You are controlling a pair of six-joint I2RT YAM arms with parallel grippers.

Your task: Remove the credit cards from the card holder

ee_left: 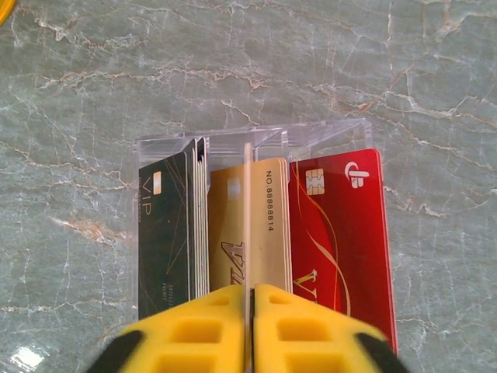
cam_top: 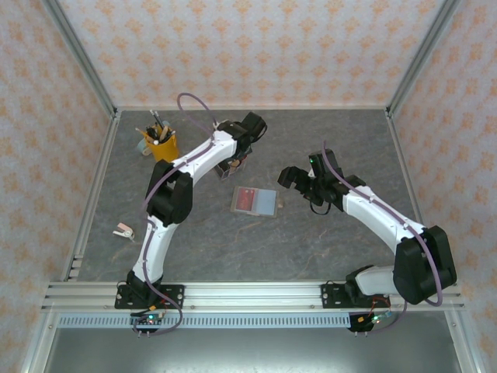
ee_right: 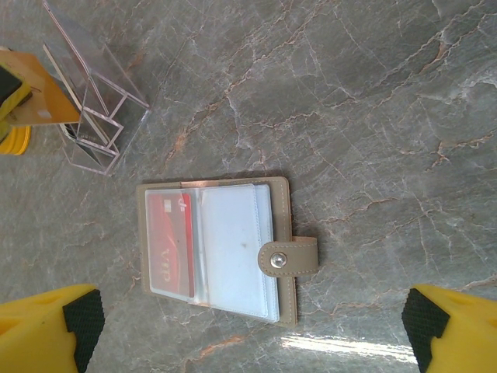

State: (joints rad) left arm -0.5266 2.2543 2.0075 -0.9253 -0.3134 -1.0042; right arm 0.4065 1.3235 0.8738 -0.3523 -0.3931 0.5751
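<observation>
1. the left gripper [ee_left: 248,330] sits closest to the left wrist camera. its yellow fingers are pressed almost together on a thin tan card [ee_right: 39,97], which that camera sees edge-on.
2. the tan card hangs over a clear rack [ee_left: 233,141] on the grey marbled table [cam_top: 326,249].
3. the rack holds a dark card [ee_left: 163,233] on one side, a gold card [ee_left: 268,225] in the middle and a rack red card [ee_left: 342,233] on the other side, all standing in its slots.
4. the right gripper [ee_right: 252,322] is spread wide with nothing between its fingers. one black-padded yellow finger sits at each lower corner of the right wrist view.
5. the wallet [ee_right: 299,256] lies open and flat on the table below the right gripper. its snap strap points away from the rack.
6. a wallet red card [ee_right: 171,245] sits in the wallet's clear pocket on the rack side. the other pocket looks pale and blank.
7. from above, the wallet is mid-table between the two grippers, near the rack but not touching it.
8. a yellow cup [cam_top: 161,146] of pens stands toward the far left of the table.
</observation>
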